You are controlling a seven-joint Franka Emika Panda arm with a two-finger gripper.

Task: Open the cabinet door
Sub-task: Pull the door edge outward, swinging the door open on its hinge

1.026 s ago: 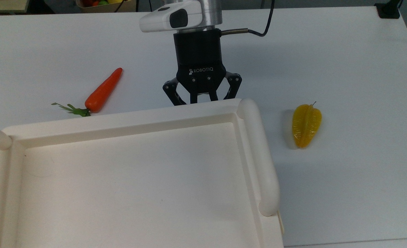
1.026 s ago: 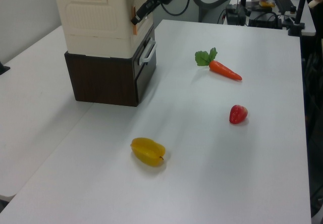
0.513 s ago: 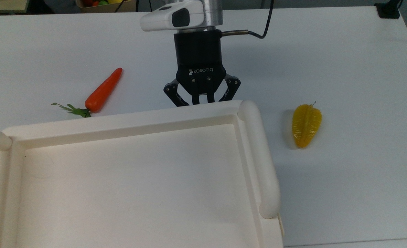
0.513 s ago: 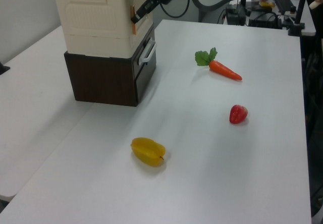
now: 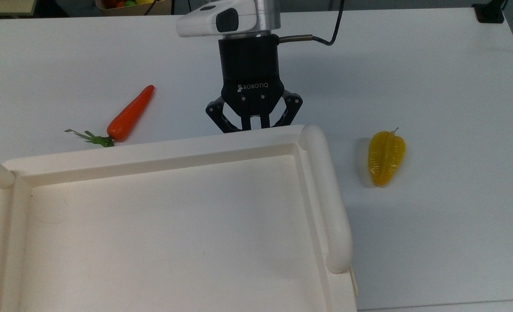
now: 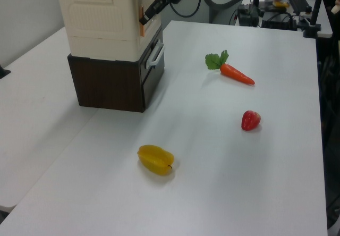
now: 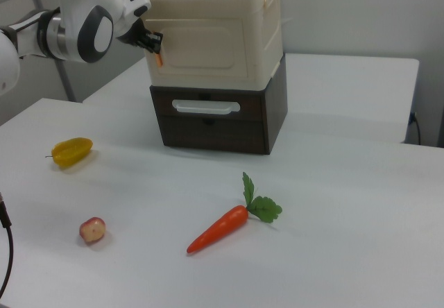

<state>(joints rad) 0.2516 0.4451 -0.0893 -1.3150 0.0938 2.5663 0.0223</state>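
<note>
White laminate tabletop [image 5: 434,65] carries everything, and the largest thing on it is the cream cabinet [image 5: 325,195], a box with a recessed top and thick rounded rails, standing near the top view's lower left corner on a dark brown drawer unit [image 7: 215,124] with a pale bar handle [image 7: 206,106]. The cabinet door [image 7: 208,44] is the cream front panel with a paler inner pane. It is closed flat against the box, faces the open tabletop, and has its long axis level. The black gripper [image 7: 154,44] is at the door's side edge on the right view's left. The whole panel runs away from it toward the right view's right, so the free edge appears to be the near one and the hinge probably lies on the far side. In the top view it points down just outside the cabinet's front rim, its tips hidden below that rim. It is nearly closed and appears clamped on the door's orange tab. White letters on its body read ROBOTIQ [image 5: 253,86]. An orange toy carrot [image 5: 130,113] with green leaves lies near the front rim on the top view's left. A yellow toy starfruit [image 5: 386,157] lies beside the cabinet on the top view's right, and a small red toy strawberry [image 6: 251,120] lies well out on the open tabletop. Smallest is the orange tab [image 7: 159,60] on the door's edge at the gripper's tips, likely the pull; a swing outward from here looks like the next step.
</note>
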